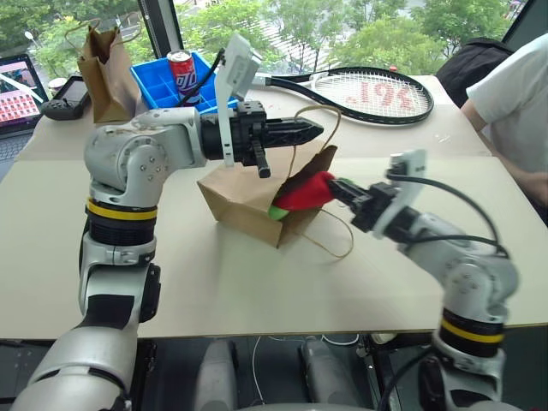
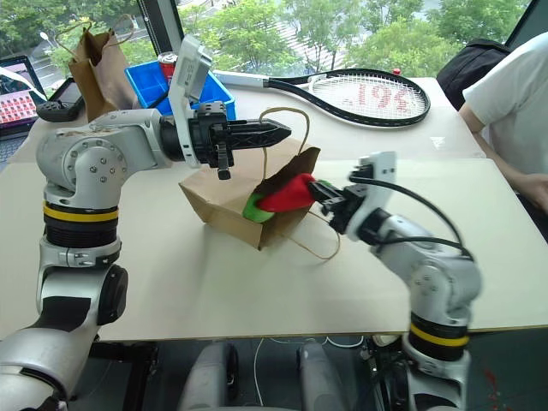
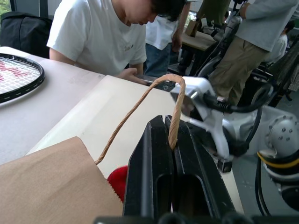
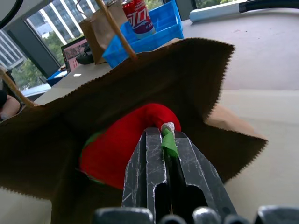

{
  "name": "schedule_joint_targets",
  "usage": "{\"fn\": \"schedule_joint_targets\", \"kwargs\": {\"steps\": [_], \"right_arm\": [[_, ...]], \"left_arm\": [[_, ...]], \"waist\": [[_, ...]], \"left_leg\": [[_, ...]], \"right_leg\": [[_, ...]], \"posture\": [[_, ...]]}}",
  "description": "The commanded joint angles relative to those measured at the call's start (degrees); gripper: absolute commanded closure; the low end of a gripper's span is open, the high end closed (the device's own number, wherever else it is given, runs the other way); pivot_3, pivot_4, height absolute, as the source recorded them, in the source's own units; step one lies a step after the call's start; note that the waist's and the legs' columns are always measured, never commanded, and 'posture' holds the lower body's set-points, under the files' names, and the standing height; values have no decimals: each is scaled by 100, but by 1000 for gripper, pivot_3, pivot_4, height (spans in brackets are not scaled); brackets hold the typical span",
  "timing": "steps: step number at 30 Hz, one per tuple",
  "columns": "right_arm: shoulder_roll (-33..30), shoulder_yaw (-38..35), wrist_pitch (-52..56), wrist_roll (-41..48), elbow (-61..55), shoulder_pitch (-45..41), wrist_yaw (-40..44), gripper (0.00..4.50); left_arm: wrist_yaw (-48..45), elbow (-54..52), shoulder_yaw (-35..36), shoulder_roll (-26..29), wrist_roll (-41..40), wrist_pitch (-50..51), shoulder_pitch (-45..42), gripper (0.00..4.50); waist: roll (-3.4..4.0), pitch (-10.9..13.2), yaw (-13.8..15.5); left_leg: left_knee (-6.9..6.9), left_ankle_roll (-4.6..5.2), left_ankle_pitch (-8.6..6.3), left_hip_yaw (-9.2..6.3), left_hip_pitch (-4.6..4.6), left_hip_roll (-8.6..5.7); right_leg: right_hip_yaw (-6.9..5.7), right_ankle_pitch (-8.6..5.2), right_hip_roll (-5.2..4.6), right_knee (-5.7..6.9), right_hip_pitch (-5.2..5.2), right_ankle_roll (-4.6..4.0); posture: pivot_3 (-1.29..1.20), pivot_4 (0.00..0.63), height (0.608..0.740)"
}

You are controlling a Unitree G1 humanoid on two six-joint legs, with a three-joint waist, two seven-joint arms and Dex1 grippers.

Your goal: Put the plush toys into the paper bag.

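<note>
Left tool (image 1: 312, 130) held the bag (image 1: 244, 201) handle (image 3: 174, 119), right tool (image 2: 318, 192) clamped the chili (image 2: 287, 194) at its mouth, green cap (image 2: 253, 208) already inside.

Silver-grey rounded arm shells, each banded by a yellow-and-black ring. White wrist camera brackets, black cables looping. Black, ridged two-finger grippers

Right gripper (image 2: 318, 193) holds red chili (image 2: 287, 193) at the paper bag (image 2: 224, 201) mouth
</note>
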Motion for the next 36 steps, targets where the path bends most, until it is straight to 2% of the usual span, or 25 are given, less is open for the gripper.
{"fn": "schedule_joint_targets", "kwargs": {"steps": [1,8,10,11,14,21,27,31,36], "right_arm": [[386,412,-594,-360,338,-216,-111,4443],[1039,1083,-1407,-877,1027,-394,42,4443],[1084,1169,-1543,-977,1109,-381,107,3775],[1073,1206,-1584,-1016,1128,-366,149,3630],[965,1232,-1578,-1053,1068,-304,227,2531],[8,887,-758,-685,187,-17,412,64],[-1215,233,-70,-91,-740,215,778,64],[-2153,-159,-46,88,-1190,603,1269,64],[-2928,-309,-134,222,-1431,1063,1845,64]], "left_arm": [[84,-118,201,-27,-183,67,-211,4500],[255,-280,244,-79,-317,170,-121,4500],[286,-328,263,-68,-340,193,-82,4500],[302,-350,269,-63,-347,198,-63,4500],[347,-396,280,-57,-358,196,-13,4500],[333,-379,235,-51,-286,48,125,4500],[303,-313,204,-105,-246,-52,177,4500],[262,-282,174,-133,-223,-98,192,4500],[219,-236,162,-134,-211,-120,171,4500]], "waist": [[0,0,-1],[0,0,-3],[0,0,-5],[0,0,-4],[0,0,8],[0,0,11],[0,0,14],[-1,1,23],[-3,2,15]], "left_leg": [[0,0,0,0,0,0],[-3,0,0,0,-3,0],[-3,0,0,-1,-3,0],[-3,0,0,-1,-3,0],[-3,0,0,-1,-5,0],[-3,0,0,-1,-7,0],[-4,0,0,-4,-7,0],[-8,0,0,-6,-8,-3],[-9,0,0,-10,-8,-7]], "right_leg": [[0,0,0,0,0,0],[-2,9,0,-1,-3,-16],[-2,9,0,0,-4,-15],[-2,9,0,0,-4,-15],[-4,9,-1,-2,-3,-16],[-3,9,0,-5,-3,-17],[-4,9,0,-10,1,-16],[-4,8,-1,-25,9,-15],[-3,3,-1,-28,12,-6]], "posture": [[0,150,658],[0,150,658],[0,150,658],[0,150,658],[0,150,658],[0,150,658],[0,150,658],[0,150,658],[0,150,658]]}}
